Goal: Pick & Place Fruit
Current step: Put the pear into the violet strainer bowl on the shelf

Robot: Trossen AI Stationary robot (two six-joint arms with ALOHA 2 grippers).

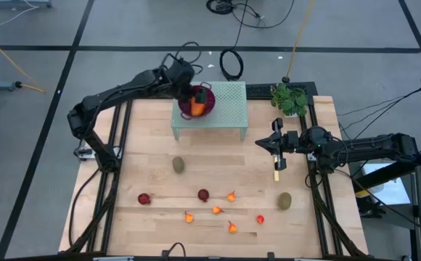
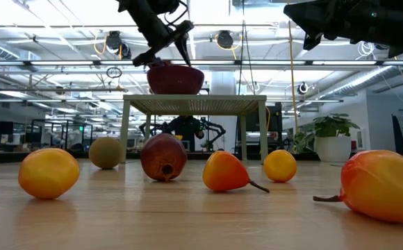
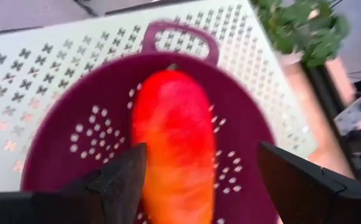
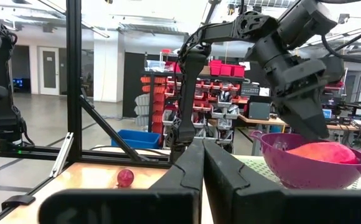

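Observation:
The larger red-orange oblong fruit [image 3: 173, 140] lies inside the purple mesh bowl [image 3: 75, 118], which stands on a pale green perforated stand [image 1: 229, 101] at the table's far side. My left gripper [image 3: 202, 152] hovers open just above the bowl, one finger on either side of the oblong. Two brown-green ovals [image 1: 178, 165] [image 1: 285, 200], two dark red balls [image 1: 144, 198] [image 1: 203, 194] and several tiny orange-red fruits [image 1: 216, 209] rest on the wooden table. My right gripper [image 1: 276, 148] waits shut at the right, raised off the table.
A slim yellow-handled knife [image 1: 276, 172] lies on the table below my right gripper. A potted green plant [image 1: 290, 98] stands at the far right corner beside the stand. Black frame rails run along the table's left and right edges.

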